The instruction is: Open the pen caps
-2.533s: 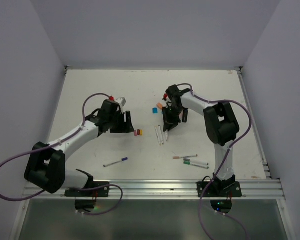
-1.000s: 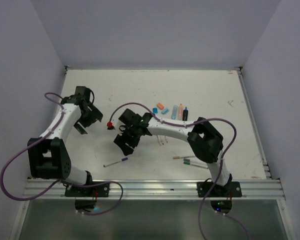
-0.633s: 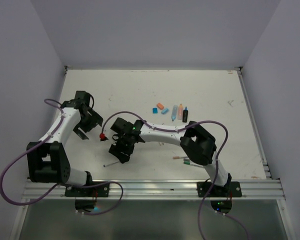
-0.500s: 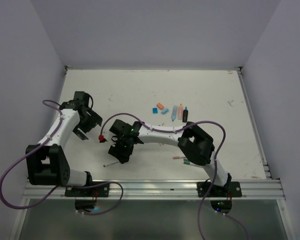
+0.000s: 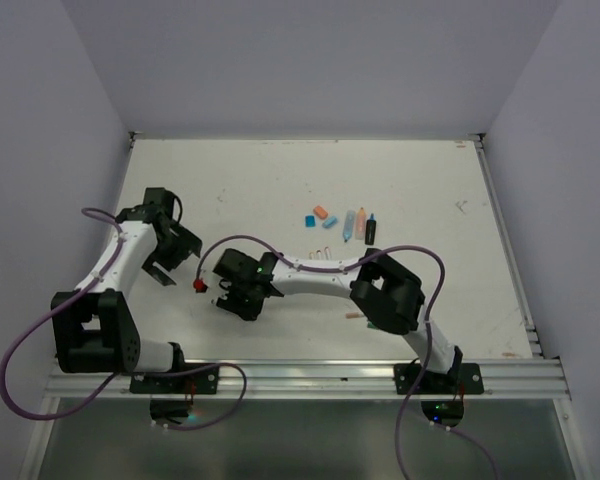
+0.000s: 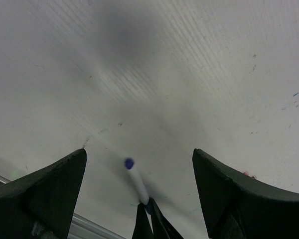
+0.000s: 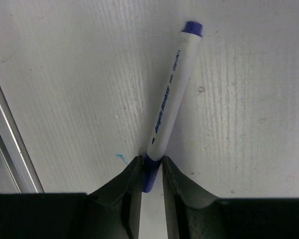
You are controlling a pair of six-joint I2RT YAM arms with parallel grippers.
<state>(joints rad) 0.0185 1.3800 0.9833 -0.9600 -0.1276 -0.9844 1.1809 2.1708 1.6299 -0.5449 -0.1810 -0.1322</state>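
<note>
Your right end effector (image 7: 150, 164) clamps the blue cap (image 7: 149, 180); close the wide-apart left end effector (image 6: 138, 152) on the white barrel (image 7: 169, 97), pull straight.

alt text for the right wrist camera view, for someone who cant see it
The right gripper has its two dark fingers closed around the blue cap of a white pen. The pen is held tilted over the white table, its barrel running up and slightly right to a blue end. A metal rail crosses the lower left edge.

White table (image 5: 430, 180) with loose caps (image 5: 320, 212), highlighters (image 5: 359, 223) and a blue-capped pen (image 7: 170, 102)
</note>
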